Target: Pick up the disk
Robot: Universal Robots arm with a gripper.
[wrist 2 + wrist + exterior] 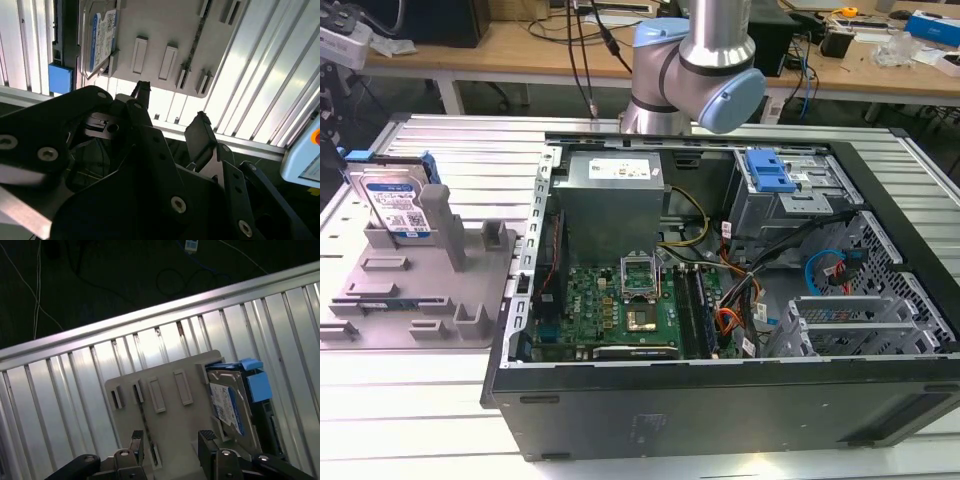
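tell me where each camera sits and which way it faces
Exterior view: off the arm, looking down across the open computer case, the disk standing in the holder tray at the exterior view's left; the arm shows at the top.
Second wrist view: on the arm behind the hand, looking past its open fingers at tray and disk.
First wrist view: on the arm, looking down on the ribbed table, tray and disk; the hand's fingertips show.
Shared: disk and tray in all three; the hand in both wrist views.
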